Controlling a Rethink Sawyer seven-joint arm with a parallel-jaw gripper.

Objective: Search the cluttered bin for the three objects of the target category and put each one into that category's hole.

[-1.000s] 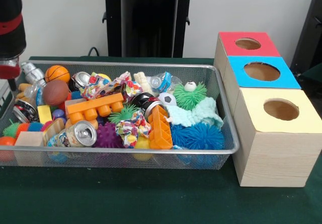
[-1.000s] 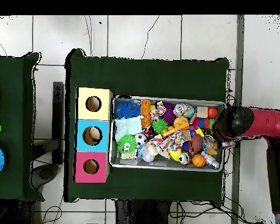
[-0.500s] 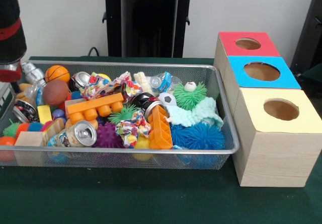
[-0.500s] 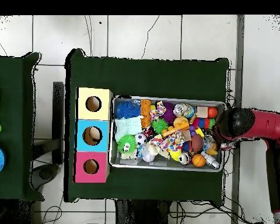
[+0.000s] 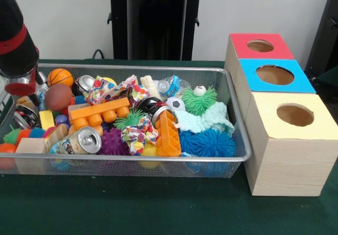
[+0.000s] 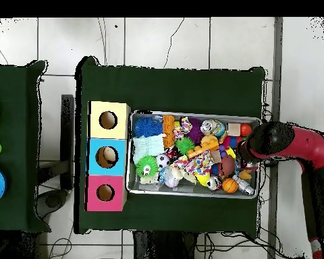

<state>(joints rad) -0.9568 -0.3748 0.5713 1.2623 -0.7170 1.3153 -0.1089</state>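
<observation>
The wire mesh bin (image 5: 132, 67) stands on the green table and is full of mixed toys; it also shows in the overhead view (image 6: 192, 193). A yellow rounded toy (image 5: 149, 150) lies half hidden under an orange block at the front wall. Another yellow toy (image 5: 108, 80) peeks out by a can at the far side, and shows in the overhead view (image 6: 204, 179). I cannot make out a duckling's beak. My gripper (image 5: 20, 84) hangs over the bin's left end, beside a brown ball (image 5: 58, 96); in the overhead view the gripper (image 6: 246, 152) is at the bin's right end.
Three wooden boxes stand in a row right of the bin, each with a round hole: red top (image 5: 260, 46), blue top (image 5: 274, 75), yellow top (image 5: 294, 114). Spiky balls, orange blocks (image 5: 100, 113), cans (image 5: 84, 140) and cloth scraps crowd the bin.
The arm has swung from beyond the bin's end to over the end of the bin, toward the toys. Nothing in the bin has moved.
</observation>
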